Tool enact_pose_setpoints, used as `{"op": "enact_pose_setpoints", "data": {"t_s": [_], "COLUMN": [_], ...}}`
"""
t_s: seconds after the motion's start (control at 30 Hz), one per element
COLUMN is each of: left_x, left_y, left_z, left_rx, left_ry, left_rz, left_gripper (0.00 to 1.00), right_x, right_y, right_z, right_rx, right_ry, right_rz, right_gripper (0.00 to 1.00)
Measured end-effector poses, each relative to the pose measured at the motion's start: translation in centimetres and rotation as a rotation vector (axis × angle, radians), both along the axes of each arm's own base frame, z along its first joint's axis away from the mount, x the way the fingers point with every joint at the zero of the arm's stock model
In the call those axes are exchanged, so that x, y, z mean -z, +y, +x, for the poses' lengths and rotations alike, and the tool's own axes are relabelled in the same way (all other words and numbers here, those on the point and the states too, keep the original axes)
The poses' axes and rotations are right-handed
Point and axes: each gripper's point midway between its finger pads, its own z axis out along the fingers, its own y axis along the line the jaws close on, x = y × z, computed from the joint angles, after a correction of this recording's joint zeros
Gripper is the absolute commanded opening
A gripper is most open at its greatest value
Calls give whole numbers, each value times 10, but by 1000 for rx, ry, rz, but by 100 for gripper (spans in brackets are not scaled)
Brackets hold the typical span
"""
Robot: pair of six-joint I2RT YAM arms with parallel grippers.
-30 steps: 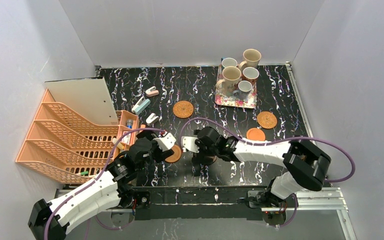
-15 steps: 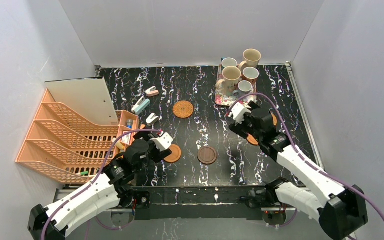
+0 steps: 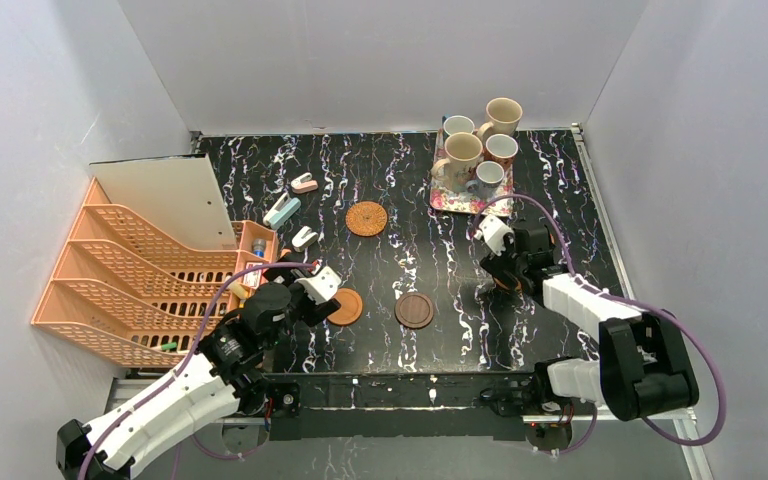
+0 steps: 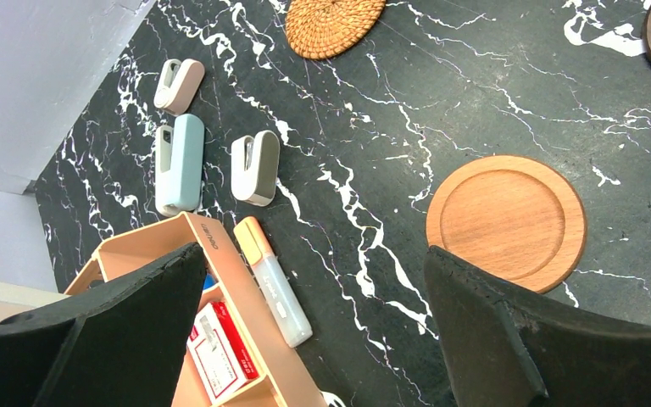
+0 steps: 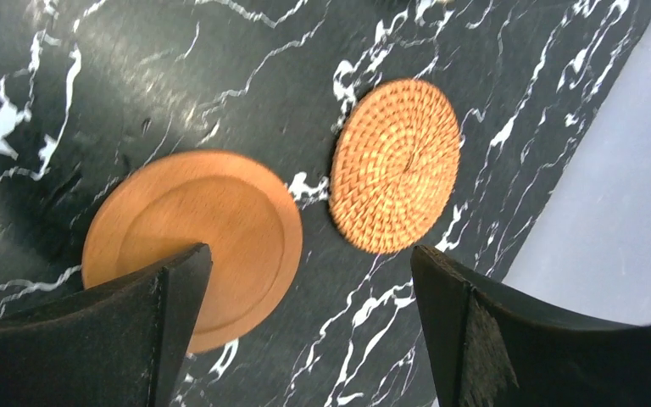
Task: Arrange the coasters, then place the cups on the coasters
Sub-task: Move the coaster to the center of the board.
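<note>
cups (image 3: 463,150) at tray (image 3: 452,202), coasters (image 3: 366,218) spread nearer

L gripper (image 4: 314,263): jaws wide apart, nothing btwn. Smooth orange-brown wooden coaster (image 4: 506,222) lies flat on black marbled worktop (image 4: 441,102), near R jaw. Woven orange rattan coaster (image 4: 335,25) at top. Pale-blue mini stapler (image 4: 178,165) upper L.

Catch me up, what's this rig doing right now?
Both arms are mid coaster-arranging, both grippers open and empty. The right gripper hovers over a smooth round orange-brown coaster beside a woven orange rattan coaster. The left gripper hangs by a second smooth coaster, with a dark brown round coaster to its right. Another rattan coaster lies mid-table. The five ceramic mugs cluster at the pink floral tray; none is on a coaster.
</note>
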Motion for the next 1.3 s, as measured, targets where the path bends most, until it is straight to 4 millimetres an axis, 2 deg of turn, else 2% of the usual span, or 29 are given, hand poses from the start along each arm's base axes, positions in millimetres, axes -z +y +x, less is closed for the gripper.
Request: {"op": "enact_pose_setpoints", "data": {"t_s": [0.1, 0.23, 0.33, 0.53, 0.6, 0.97, 1.3], "left_x": [0, -2, -4, -5, -5, -5, -7], "left_y": [0, 0, 0, 0, 0, 0, 0], "left_z": [0, 0, -1, -1, -1, -2, -2], "left_rx": [0, 2, 6, 7, 6, 7, 10], "left_ry": [-1, -6, -12, -15, -14, -16, -20], "left_rz": [-1, -7, -16, -19, -18, -20, -27], "left_gripper": [98, 98, 98, 98, 98, 98, 98], "right_x": [0, 1, 3, 7, 9, 9, 10], "right_y": [4, 13, 24, 45, 50, 91, 94], "right_z": [8, 5, -12, -67, -75, -87, -94], "right_rx": [-22, -104, -203, -382, -414, -536, -539], "right_ry": [-16, 6, 65, 217, 243, 245, 270], "right_rz": [2, 4, 21, 39, 35, 0, -21], "right_gripper": [98, 98, 98, 98, 98, 98, 98]}}
